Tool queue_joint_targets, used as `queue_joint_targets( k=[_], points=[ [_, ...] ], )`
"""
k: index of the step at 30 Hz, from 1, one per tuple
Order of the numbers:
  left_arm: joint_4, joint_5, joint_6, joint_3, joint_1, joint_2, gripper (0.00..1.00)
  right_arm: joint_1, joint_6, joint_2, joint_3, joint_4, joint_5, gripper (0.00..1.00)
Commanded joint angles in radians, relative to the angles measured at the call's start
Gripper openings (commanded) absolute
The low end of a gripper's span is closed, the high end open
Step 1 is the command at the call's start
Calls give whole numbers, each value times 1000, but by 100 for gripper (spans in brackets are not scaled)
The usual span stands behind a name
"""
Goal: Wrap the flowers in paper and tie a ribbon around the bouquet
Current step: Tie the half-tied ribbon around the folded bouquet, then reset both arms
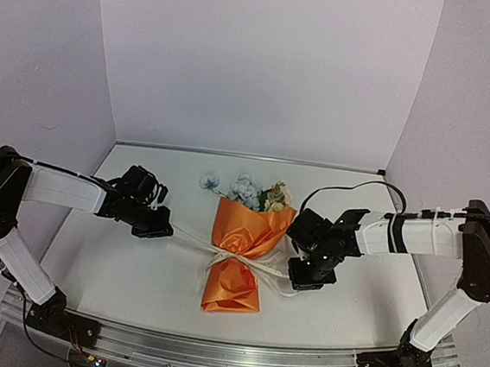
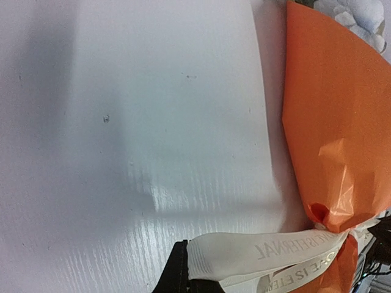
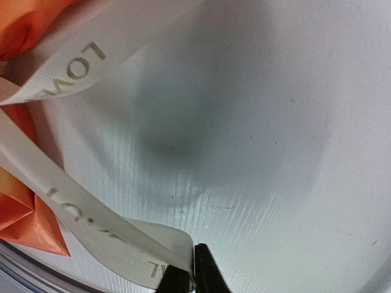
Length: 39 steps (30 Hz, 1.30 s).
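The left claw (image 1: 152, 227) was clamped shut on one end of the ribbon (image 1: 189, 240). The right claw (image 1: 310, 278) pinched the other end. Both tails ran to the waist of the bouquet (image 1: 237, 261), apparently so the tie could be drawn tight. The ribbon was flat, woven, cream and lettered. The paper (image 1: 233, 291) was crinkly, glossy orange and cone-shaped. The flowers (image 1: 246, 188) protruded at the far end. The bundle lay mid-bench (image 1: 114, 284).

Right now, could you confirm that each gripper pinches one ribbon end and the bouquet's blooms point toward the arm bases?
No: the blooms point away from the bases, toward the back wall, as the top view shows. The left gripper and right gripper each pinch an end of the ribbon.
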Motion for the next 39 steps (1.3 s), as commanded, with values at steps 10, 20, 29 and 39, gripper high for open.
queue_joint_targets(
  k=[10,20,29,39],
  points=[
    [-76,-89,34,54,-57,-154,68,-8,-4,-90,80,-137,-52,56],
    [-67,-104,74,77,-57,-364,100,-8,-95,-296,39,-171,32,98],
    [-13,-232,60,51,-58,-542,100,-8,-142,-468,-43,-221,146,98],
    [-15,-305,52,34,-58,-577,100,-8,-160,-510,-51,-240,171,98]
  ],
)
